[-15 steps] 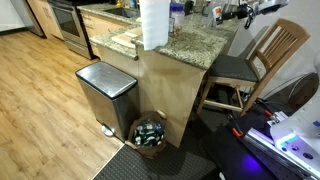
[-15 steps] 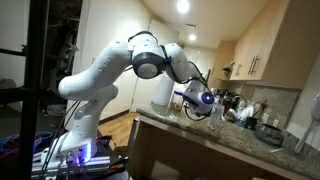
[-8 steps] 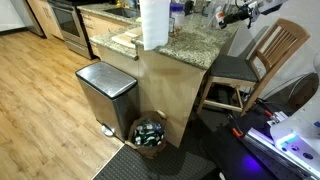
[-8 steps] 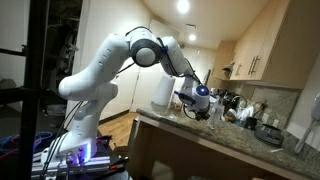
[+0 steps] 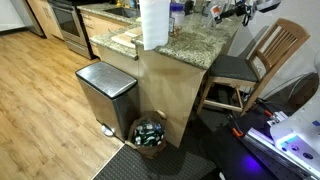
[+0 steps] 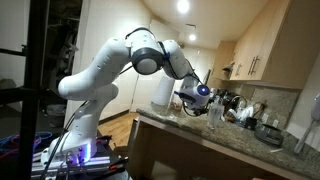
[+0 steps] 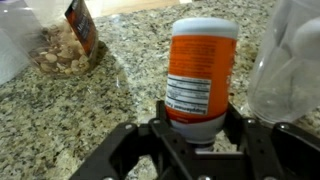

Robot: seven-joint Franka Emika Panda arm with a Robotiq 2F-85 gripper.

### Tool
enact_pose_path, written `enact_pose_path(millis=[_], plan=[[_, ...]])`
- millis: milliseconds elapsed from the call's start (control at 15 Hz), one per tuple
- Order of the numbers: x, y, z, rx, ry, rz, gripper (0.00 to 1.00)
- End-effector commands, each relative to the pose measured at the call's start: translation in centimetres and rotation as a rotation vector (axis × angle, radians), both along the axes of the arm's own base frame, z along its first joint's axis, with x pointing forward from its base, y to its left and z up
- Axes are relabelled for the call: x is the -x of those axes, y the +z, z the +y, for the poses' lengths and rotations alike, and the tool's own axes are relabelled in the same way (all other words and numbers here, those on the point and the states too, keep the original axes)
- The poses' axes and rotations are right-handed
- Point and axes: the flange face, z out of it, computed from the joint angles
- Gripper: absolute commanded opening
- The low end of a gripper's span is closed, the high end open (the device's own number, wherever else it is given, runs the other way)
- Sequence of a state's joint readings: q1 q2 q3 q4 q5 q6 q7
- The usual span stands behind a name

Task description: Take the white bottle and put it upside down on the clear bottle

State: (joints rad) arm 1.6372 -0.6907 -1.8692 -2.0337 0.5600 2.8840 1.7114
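In the wrist view my gripper (image 7: 198, 125) is shut on the white bottle (image 7: 201, 75), which has an orange label with printed text. The fingers clamp its white end nearest the wrist. The bottle hangs over the speckled granite counter (image 7: 100, 110). The clear bottle (image 7: 290, 60) stands just right of it, blurred and close. In an exterior view the gripper (image 6: 200, 96) hovers above the counter beside the clear bottle (image 6: 216, 115). At the counter's far end in an exterior view the gripper (image 5: 232, 12) is small, and the held bottle's orange label can be made out there.
A bag of nuts (image 7: 68, 40) lies on the counter at upper left. A paper towel roll (image 5: 153, 22) stands on the counter, with a steel bin (image 5: 105, 95), a basket of bottles (image 5: 150, 133) and a wooden chair (image 5: 262, 55) around it. Clutter lines the wall (image 6: 250, 112).
The arm's elbow has swung a little and the gripper has shifted slightly over the counter. The white bottle stays clamped throughout.
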Motion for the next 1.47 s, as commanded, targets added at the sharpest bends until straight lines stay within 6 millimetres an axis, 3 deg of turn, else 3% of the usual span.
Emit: enact_pose_path(millis=[0,67,133,200,267,333,800,867,933,1067,1267,1333,1400], plan=[[-0.6,-0.5,-0.3,-0.054,0.15,-0.104,0.25],[-0.6,-0.7,-0.1,-0.069,0.196,-0.117,0.25],[-0.5,-0.8,0.3,-0.037,0.122,-0.057,0.25],[-0.5,-1.2,0.2,-0.052,0.131,-0.063,0.5],[-0.5,-1.4,0.1,-0.057,0.128,-0.062,0.5],[-0.5,-1.4,0.1,-0.057,0.128,-0.062,0.25],[-2.4,-1.9,0.5,0.011,0.467,-0.235,0.25],[-1.0,-0.6,7.5,0.001,0.495,-0.275,0.25],[-1.5,0.0,8.5,-0.018,0.523,-0.312,0.25],[-1.0,1.9,13.4,-0.063,0.604,-0.405,0.25],[0.9,6.6,21.2,-0.089,0.691,-0.551,0.25],[-0.7,5.0,18.4,-0.086,0.676,-0.466,0.25],[-0.3,6.0,20.1,-0.093,0.693,-0.485,0.5]])
